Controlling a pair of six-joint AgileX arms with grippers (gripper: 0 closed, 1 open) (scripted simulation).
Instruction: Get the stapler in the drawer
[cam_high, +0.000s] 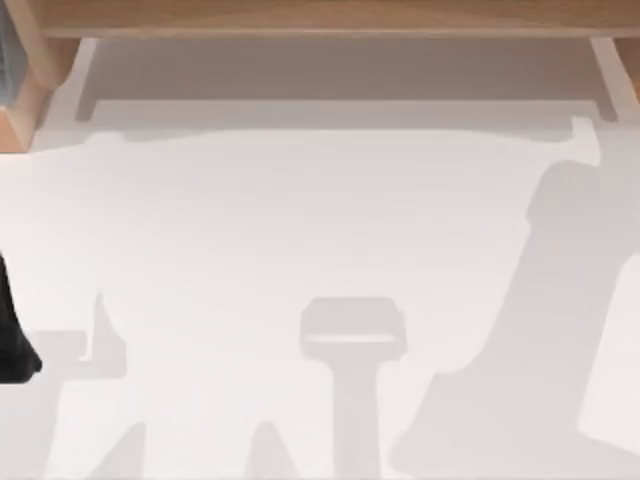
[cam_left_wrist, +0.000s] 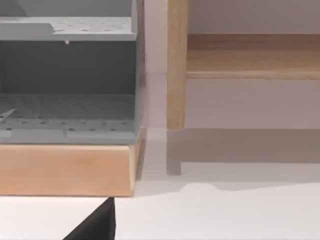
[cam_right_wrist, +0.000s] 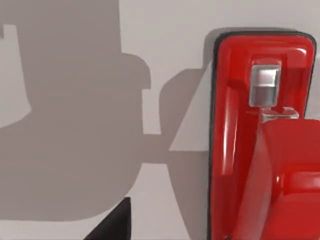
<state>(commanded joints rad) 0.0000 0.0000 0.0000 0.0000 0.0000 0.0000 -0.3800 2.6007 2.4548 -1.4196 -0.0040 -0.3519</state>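
The stapler (cam_right_wrist: 260, 140) is glossy red on a thin black base, with a silver metal piece near one end. It lies flat on the white table, close under my right gripper (cam_right_wrist: 114, 224), of which one dark fingertip (cam_right_wrist: 116, 220) shows beside it, apart from it. The drawer (cam_left_wrist: 67, 115) is a grey perforated compartment in a wooden frame. It faces my left gripper (cam_left_wrist: 97, 225), whose dark fingertip (cam_left_wrist: 100, 222) shows just in front of the wooden base. A dark part of my left arm (cam_high: 12, 340) sits at the table's left edge.
A wooden shelf (cam_high: 330, 20) on legs spans the back of the table, and one wooden leg (cam_left_wrist: 176, 65) stands right beside the drawer unit. The drawer unit's corner (cam_high: 15, 90) is at the back left. Arm shadows fall across the white table (cam_high: 320, 220).
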